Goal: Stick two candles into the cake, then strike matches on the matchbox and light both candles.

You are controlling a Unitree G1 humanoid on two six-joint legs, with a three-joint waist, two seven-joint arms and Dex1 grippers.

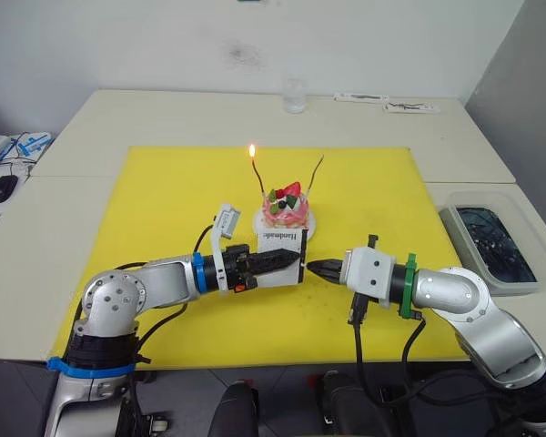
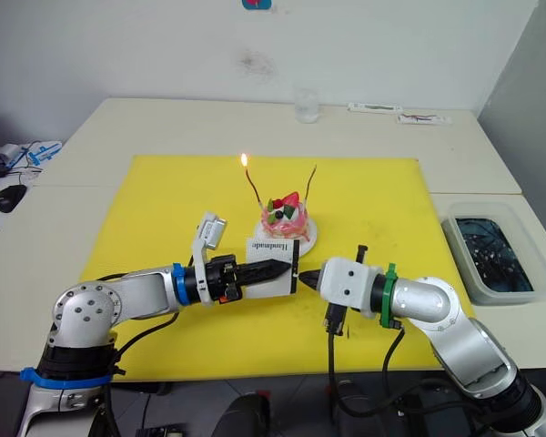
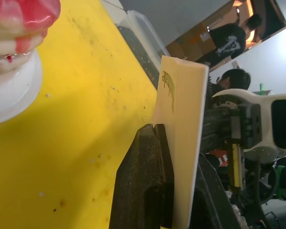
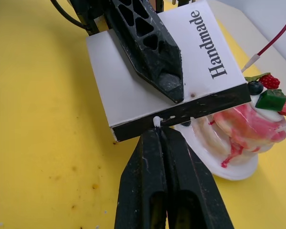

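Observation:
The cake (image 1: 285, 211) sits on its white plate (image 1: 306, 228) in the middle of the yellow mat. Two candles stand in it: the left candle (image 1: 258, 177) burns with a small flame and the right candle (image 1: 317, 173) is unlit. Just in front of the cake, my left gripper (image 1: 294, 259) is shut on the matchbox (image 4: 148, 81), held on edge with its black striking strip (image 4: 190, 109) facing right. My right gripper (image 4: 158, 131) is shut on a match whose pale tip (image 4: 156, 121) touches the strip.
A clear plastic bin (image 1: 491, 238) with dark contents stands off the mat at the right. A glass (image 1: 295, 95) and flat white items (image 1: 387, 102) lie at the table's far edge. A computer mouse (image 1: 2, 188) is on the desk at far left. People stand in the background (image 3: 229, 40).

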